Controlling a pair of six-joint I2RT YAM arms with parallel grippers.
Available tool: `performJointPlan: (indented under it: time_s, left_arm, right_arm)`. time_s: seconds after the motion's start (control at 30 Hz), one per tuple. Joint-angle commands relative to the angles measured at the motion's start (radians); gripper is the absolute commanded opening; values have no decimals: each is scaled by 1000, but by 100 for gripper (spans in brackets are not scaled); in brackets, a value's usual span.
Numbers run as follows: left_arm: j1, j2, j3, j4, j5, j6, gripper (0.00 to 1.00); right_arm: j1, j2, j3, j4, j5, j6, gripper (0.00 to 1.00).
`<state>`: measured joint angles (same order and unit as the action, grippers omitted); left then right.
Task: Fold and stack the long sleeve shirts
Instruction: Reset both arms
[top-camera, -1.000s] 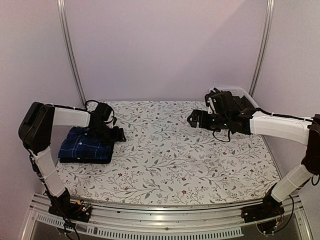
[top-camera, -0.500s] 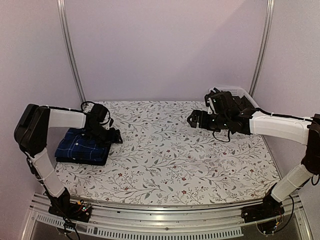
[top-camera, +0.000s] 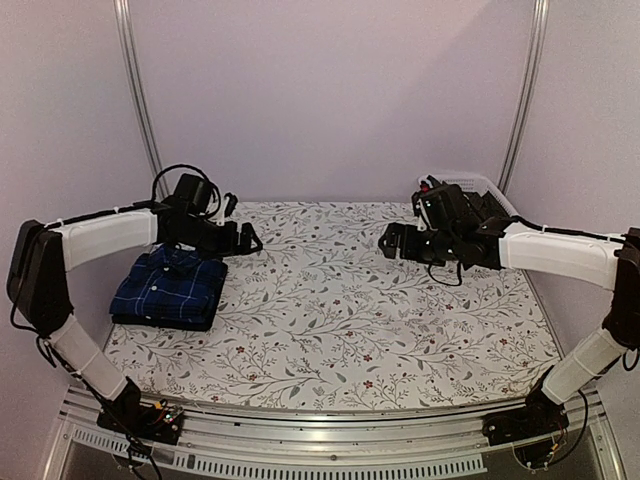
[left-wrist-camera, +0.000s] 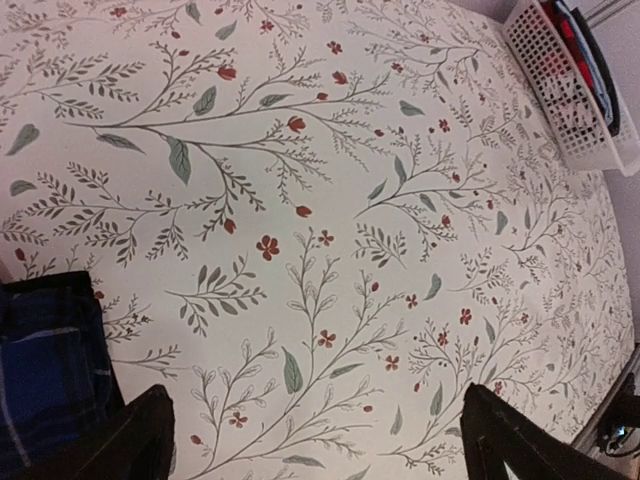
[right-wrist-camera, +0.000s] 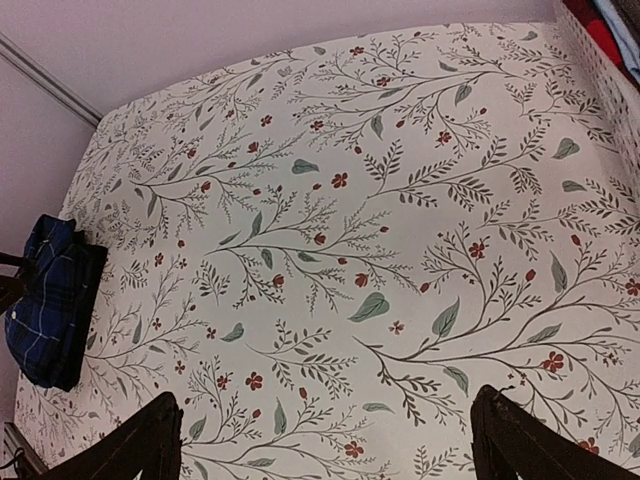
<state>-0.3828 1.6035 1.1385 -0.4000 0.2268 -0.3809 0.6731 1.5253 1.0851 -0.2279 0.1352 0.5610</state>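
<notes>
shirt of blue plaid (top-camera: 168, 288) lies folded atop black shirt (top-camera: 160, 322) on table (top-camera: 400, 320).

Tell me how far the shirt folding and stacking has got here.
Done: the blue plaid shirt lies folded on a black shirt at the left of the table. In hand: nothing; left gripper and right gripper are open, empty. Left: the basket holds more cloth, kind unclear.

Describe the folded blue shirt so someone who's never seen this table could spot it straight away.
Find the table with the floral cloth and look along its left edge. A folded blue plaid shirt lies there as a neat rectangle. It is the only bundle lying out on the tabletop; other fabrics sit in the white basket at the far right corner.
</notes>
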Motion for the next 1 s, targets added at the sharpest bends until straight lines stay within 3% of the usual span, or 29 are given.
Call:
performJointPlan:
  time_s: [0.0, 0.47, 0.97]
  left_arm:
    - [-40, -74, 32, 33, 13, 0, 100]
    - [-123, -256, 8, 245, 25, -20, 100]
    - [-124, -273, -27, 371, -18, -24, 100]
  right_arm:
    - [-7, -54, 17, -28, 48, -2, 99]
    - [-6, -256, 22, -36, 167, -53, 99]
    - [-7, -376, 28, -41, 210, -131, 99]
